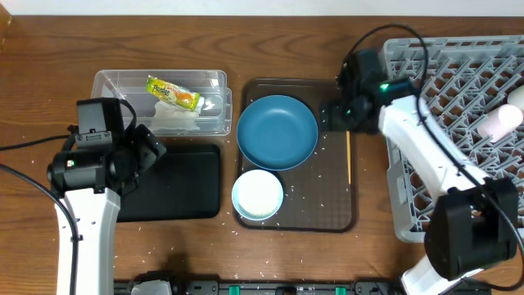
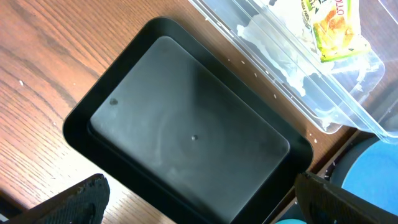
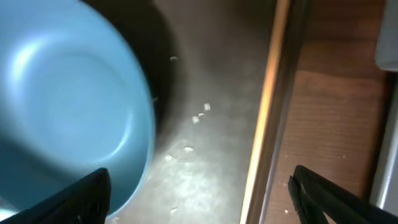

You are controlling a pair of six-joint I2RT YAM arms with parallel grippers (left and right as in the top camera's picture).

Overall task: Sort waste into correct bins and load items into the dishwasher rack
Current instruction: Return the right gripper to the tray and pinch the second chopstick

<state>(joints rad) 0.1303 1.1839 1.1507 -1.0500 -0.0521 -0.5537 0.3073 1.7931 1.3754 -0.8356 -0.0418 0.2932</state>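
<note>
The snack wrapper (image 1: 173,93) and the white tissue (image 1: 176,119) lie in the clear tub (image 1: 115,82); the left wrist view shows the wrapper (image 2: 333,25) and the tissue (image 2: 273,43) there too. The black tub (image 1: 176,180) sits in front of it and holds nothing in the left wrist view (image 2: 186,130). My left gripper (image 1: 151,147) hangs open above its far edge (image 2: 211,211). The blue plate (image 1: 277,131), a white bowl (image 1: 258,194) and the chopsticks (image 1: 349,156) are on the brown tray (image 1: 327,209). My right gripper (image 1: 332,115) is open and empty (image 3: 205,199) over the tray between plate (image 3: 68,106) and chopsticks (image 3: 267,99). Rice grains (image 3: 199,115) lie beneath it.
The grey rack (image 1: 458,139) stands at the right with a small white cup (image 1: 501,121) lying in it. More rice grains (image 1: 246,225) are scattered on the wooden table in front of the tray. Cables run across the back right.
</note>
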